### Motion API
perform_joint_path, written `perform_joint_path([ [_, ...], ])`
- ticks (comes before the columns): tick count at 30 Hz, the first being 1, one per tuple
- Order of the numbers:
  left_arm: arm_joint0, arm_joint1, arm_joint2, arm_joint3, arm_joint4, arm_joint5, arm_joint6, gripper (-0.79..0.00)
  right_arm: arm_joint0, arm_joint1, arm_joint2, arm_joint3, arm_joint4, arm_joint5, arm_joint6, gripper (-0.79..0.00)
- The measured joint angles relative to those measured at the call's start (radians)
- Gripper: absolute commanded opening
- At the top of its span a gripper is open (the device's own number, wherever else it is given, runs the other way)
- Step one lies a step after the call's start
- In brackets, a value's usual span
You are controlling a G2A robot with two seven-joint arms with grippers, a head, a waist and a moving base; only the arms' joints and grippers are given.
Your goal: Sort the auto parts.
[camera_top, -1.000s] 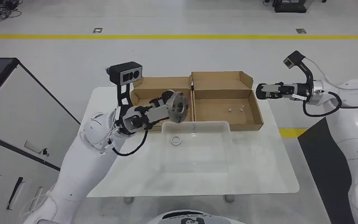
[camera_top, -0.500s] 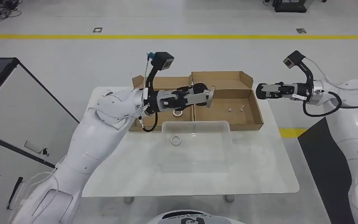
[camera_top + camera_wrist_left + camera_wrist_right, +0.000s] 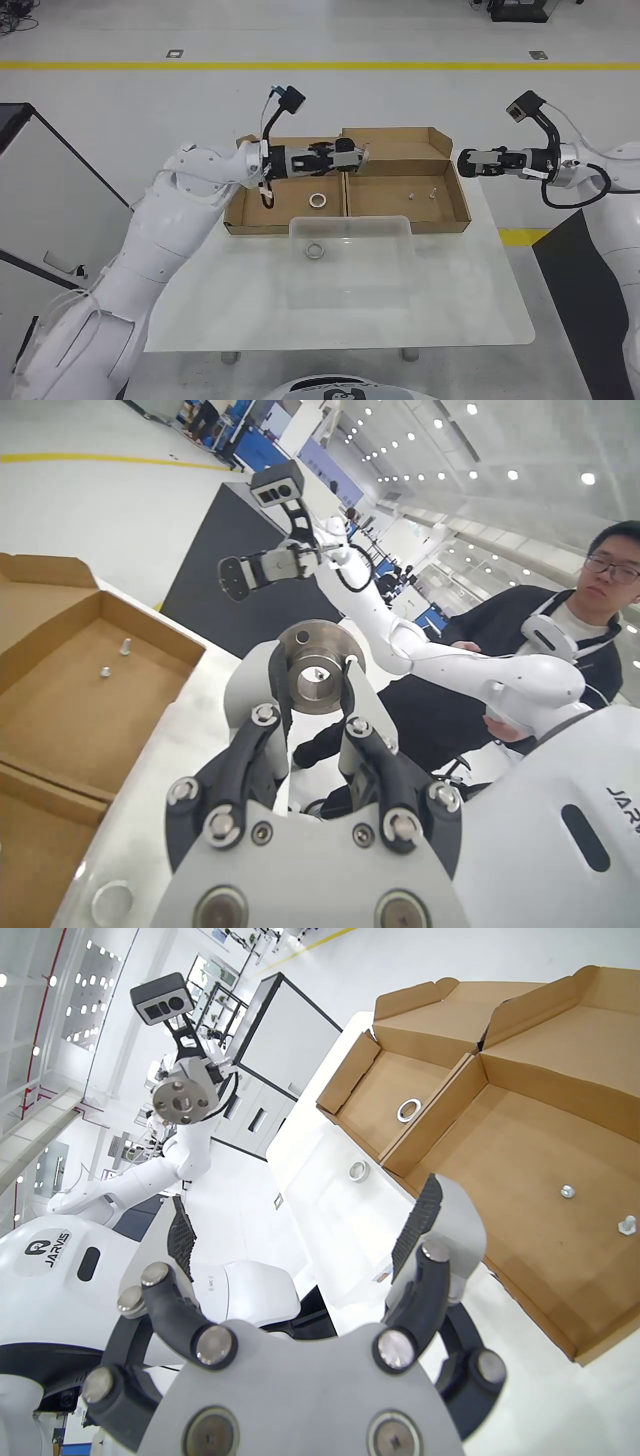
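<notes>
My left gripper (image 3: 345,156) is shut on a round metal flange (image 3: 312,680), holding it by its hub in the air above the divide between two cardboard boxes. The flange (image 3: 180,1103) faces my right arm. The left box (image 3: 262,215) holds one metal ring (image 3: 318,201). Two small bolts (image 3: 411,196) (image 3: 434,190) lie in the right box (image 3: 455,215). Another ring (image 3: 314,250) lies in the clear tray (image 3: 370,275) in front of the boxes. My right gripper (image 3: 468,163) hangs open and holds nothing, just past the right box's outer wall.
The white table (image 3: 470,290) has bare room in front of and to the right of the clear tray. A pale cabinet (image 3: 40,200) stands beside the table on the left. The boxes' raised flaps (image 3: 390,135) stand along the far side.
My left arm has swung the flange from above the left box's near side down and across to the divide between the boxes, turning it to face right. The right arm has kept still.
</notes>
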Motion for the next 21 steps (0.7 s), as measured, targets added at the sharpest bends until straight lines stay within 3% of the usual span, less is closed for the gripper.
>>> perform_joint_path([
  [21, -0.117, 0.000, 0.056, 0.248, 0.459, -0.084, -0.031, -0.785, 0.000, 0.000, 0.000, 0.000, 0.000, 0.000, 0.000, 0.000],
])
